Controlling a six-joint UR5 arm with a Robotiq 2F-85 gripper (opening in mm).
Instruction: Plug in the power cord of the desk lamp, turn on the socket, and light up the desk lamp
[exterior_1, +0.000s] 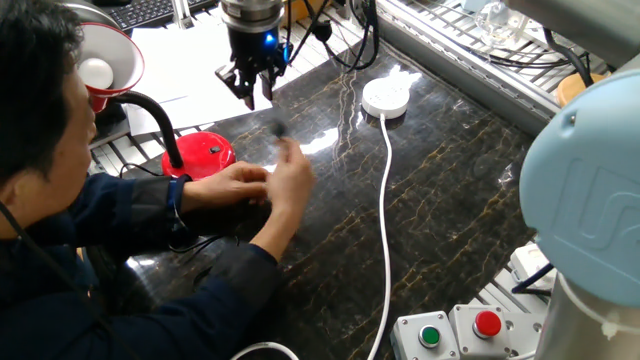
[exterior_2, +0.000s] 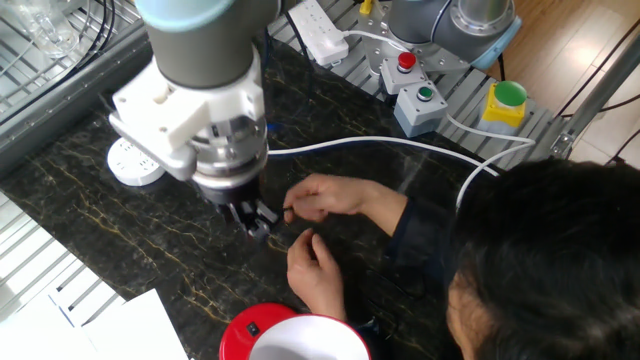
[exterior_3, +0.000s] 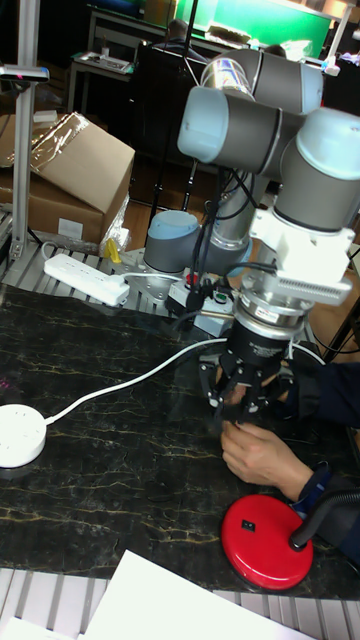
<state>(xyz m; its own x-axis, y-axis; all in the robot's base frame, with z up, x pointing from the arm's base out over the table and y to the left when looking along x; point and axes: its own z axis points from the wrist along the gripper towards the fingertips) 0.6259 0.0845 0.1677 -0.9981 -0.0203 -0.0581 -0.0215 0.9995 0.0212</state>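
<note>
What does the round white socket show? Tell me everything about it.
The socket is a small round white puck of glossy plastic, lying flat on the dark marbled table near its far edge. Small hole marks dot its top face in the other fixed view. A thick white cable runs from its side across the table. Nothing is plugged in, and no hand or gripper touches it.

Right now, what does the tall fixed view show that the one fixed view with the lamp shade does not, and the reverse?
Only the tall fixed view shows the whole long white power strip and the cardboard box behind the table. Only the other shows the desk lamp's red shade with its bulb. Both show the gripper, the person's hands, the round socket and the red lamp base.
</note>
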